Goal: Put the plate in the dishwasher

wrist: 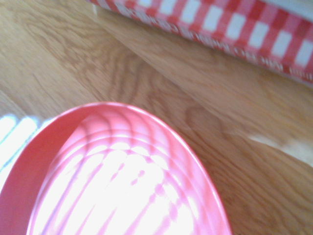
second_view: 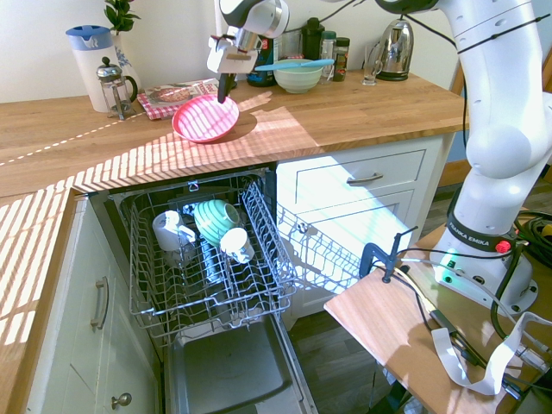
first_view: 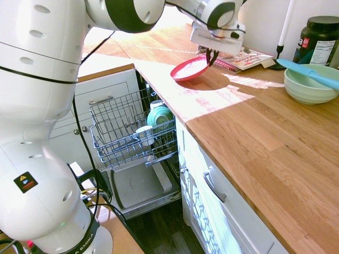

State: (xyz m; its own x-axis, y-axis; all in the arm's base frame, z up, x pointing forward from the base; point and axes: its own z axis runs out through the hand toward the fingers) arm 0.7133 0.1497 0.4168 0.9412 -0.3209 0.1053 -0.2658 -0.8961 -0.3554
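Arm outstretched — jaws clamping tilted plate (second_view: 205, 118)

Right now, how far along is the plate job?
Done: the gripper is shut on the plate's rim, and the plate hangs tilted off the counter. The dishwasher already stands open, rack pulled out with a teal bowl and cups in it. In hand: carrying the plate. Left: bring it over the rack, set it among the tines and let go.
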